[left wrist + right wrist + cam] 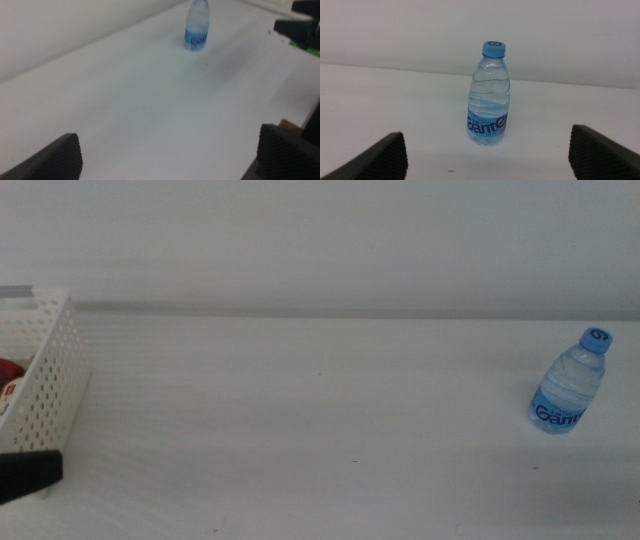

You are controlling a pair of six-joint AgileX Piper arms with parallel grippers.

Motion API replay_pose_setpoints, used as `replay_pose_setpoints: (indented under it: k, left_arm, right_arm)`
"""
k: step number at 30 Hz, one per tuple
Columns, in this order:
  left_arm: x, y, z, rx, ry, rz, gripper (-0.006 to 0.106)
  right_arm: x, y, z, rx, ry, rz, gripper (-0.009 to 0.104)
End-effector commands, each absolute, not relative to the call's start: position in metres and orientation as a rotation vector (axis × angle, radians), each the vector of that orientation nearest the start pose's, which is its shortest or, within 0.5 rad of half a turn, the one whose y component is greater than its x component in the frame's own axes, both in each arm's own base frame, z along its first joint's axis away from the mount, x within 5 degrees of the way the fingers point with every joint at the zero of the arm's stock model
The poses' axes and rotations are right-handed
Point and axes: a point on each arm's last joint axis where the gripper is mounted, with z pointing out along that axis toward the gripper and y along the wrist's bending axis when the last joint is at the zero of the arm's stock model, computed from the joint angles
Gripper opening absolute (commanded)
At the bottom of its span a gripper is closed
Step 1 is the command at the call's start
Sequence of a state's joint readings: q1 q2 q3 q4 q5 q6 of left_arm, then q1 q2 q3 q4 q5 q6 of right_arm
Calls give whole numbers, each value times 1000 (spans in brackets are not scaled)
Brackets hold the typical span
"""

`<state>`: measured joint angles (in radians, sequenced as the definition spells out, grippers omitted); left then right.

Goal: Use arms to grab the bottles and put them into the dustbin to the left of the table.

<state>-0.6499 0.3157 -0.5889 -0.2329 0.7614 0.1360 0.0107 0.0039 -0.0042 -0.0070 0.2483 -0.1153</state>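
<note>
The small clear water bottle with a blue cap stands upright at the table's far right. In the right wrist view the bottle stands a short way ahead of my right gripper, centred between its open jaws, not touched. My left gripper is open and empty, far from the bottle. One of its dark jaws shows at the lower left beside the dustbin. Part of the red can lies inside the dustbin. I cannot make out the orange juice bottle.
The white table stretches bare between the dustbin and the bottle. A plain wall runs behind it. In the left wrist view the other arm's dark gripper shows to the right of the bottle, near the table's edge.
</note>
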Motion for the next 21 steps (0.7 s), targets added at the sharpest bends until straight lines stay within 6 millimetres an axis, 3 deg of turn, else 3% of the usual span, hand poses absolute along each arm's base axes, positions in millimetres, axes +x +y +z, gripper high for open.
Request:
replay_pose_setpoints:
  k: [1, 21]
  left_arm:
    - [35, -44, 326, 688, 1825, -615, 94]
    - [39, -44, 333, 650, 1743, -599, 94]
  right_arm:
    - [54, 0, 180, -119, 1726, -99, 86]
    - [54, 0, 180, -119, 1726, -99, 86]
